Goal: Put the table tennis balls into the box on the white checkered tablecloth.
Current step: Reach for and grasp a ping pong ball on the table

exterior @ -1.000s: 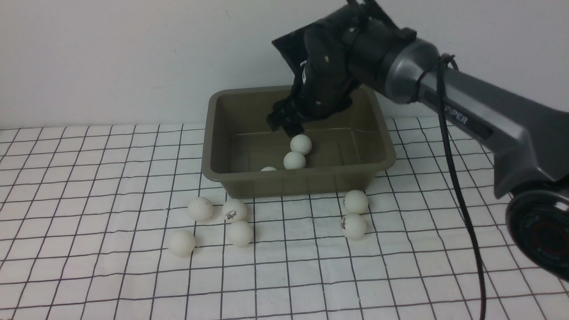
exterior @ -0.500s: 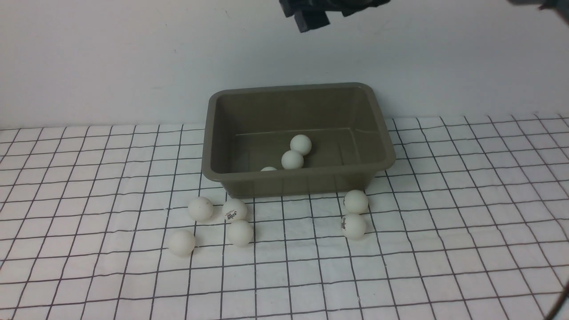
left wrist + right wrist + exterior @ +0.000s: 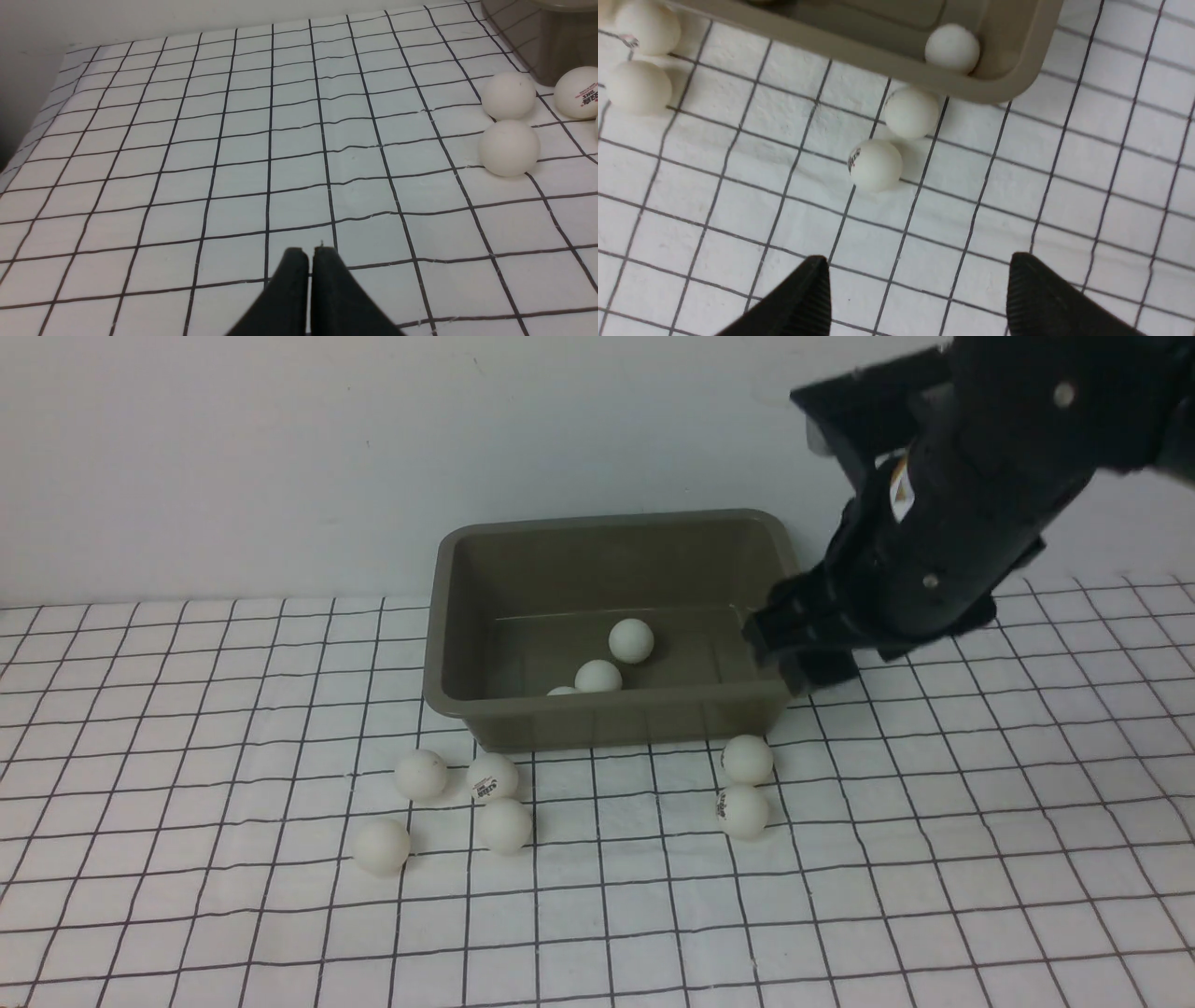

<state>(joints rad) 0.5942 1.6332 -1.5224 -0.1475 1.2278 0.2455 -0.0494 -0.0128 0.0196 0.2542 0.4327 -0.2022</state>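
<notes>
the right gripper (image 3: pixel 920 284) has its fingers (image 3: pixel 803 298) spread wide with nothing between them, above the white checkered tablecloth (image 3: pixel 187 709) just outside the near right corner of the box (image 3: pixel 616 721). the left gripper (image 3: pixel 306 254) has its fingers pressed together, empty, well to the left of the box.

the right wrist view shows one ball (image 3: pixel 952 48) tucked inside that corner of the box, which the front view hides. the front view shows three more table tennis balls (image 3: pixel 631 639) inside the box. six lie on the cloth before the box's front wall: a group of four (image 3: pixel 492 775) toward its left end and a pair (image 3: pixel 744 810) at its right.

the nearer ball of the pair bears dark print and another ball (image 3: pixel 579 92) has red lettering, both too small to read.
</notes>
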